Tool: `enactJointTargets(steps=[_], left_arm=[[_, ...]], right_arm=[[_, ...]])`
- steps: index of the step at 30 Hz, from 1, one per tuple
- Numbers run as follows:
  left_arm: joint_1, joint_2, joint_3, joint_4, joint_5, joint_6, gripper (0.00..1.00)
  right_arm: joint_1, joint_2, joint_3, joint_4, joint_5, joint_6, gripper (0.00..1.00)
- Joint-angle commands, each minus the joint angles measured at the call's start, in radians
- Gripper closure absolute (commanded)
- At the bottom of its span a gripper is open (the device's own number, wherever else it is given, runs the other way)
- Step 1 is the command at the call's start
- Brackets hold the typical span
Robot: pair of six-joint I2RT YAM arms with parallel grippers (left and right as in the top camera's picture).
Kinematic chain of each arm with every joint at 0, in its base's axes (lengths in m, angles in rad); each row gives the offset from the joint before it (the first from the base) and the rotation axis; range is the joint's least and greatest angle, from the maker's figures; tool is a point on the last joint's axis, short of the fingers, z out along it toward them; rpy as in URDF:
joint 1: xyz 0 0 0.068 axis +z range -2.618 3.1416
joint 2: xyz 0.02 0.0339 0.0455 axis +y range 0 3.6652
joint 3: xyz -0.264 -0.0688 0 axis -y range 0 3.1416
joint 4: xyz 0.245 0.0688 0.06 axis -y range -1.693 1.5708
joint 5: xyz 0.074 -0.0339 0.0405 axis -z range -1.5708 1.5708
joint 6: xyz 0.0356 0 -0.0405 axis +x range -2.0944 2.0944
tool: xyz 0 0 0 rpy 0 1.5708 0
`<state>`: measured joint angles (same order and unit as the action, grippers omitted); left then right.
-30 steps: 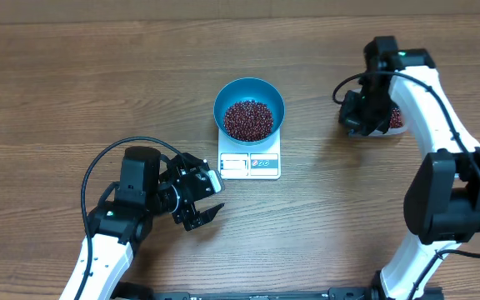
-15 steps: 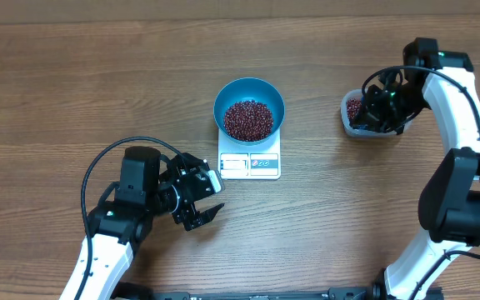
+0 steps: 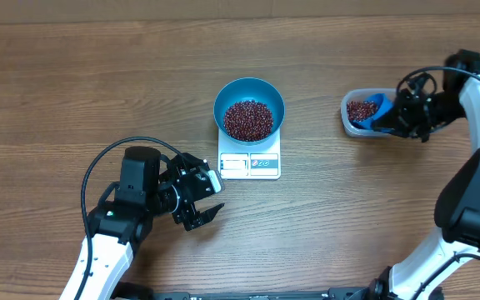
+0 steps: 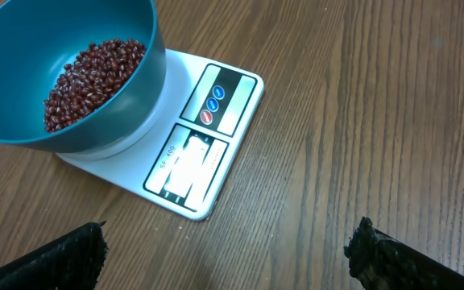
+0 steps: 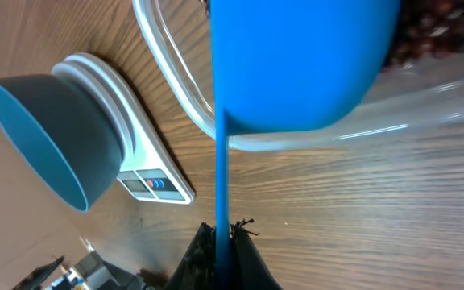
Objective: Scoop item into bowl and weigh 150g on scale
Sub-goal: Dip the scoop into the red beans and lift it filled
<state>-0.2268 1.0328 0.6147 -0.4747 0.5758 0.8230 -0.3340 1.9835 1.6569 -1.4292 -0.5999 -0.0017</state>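
The right tool (image 5: 224, 244) is pressed together on the thin handle of the scoop (image 3: 379, 109). The scoop's cup is held at the middle of the tub (image 3: 347, 125), where some beans (image 3: 357, 109) are seen. The right arm is stretched in from the tabletop's (image 3: 73, 75) right edge. Well apart to the left, the bowl (image 3: 222, 96) is set on the scale (image 3: 249, 165) and is partly filled with beans. The left tool (image 3: 212, 197) is spread wide near the scale's front left corner.
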Motion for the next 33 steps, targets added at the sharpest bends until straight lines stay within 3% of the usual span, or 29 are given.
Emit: enactJointTargets(steps=[1, 21, 33], left_arm=[[0.004, 0.008, -0.004, 0.0, 0.016, 0.019, 0.01], [0.004, 0.008, -0.004, 0.0, 0.016, 0.019, 0.0], [0.004, 0.008, -0.004, 0.0, 0.016, 0.019, 0.0]], right_arm=[[-0.031, -0.012, 0.034, -0.026, -0.026, -0.095, 0.96], [-0.069, -0.048, 0.039, -0.071, -0.063, -0.212, 0.96], [-0.069, -0.103, 0.209, -0.161, -0.073, -0.213, 0.96]])
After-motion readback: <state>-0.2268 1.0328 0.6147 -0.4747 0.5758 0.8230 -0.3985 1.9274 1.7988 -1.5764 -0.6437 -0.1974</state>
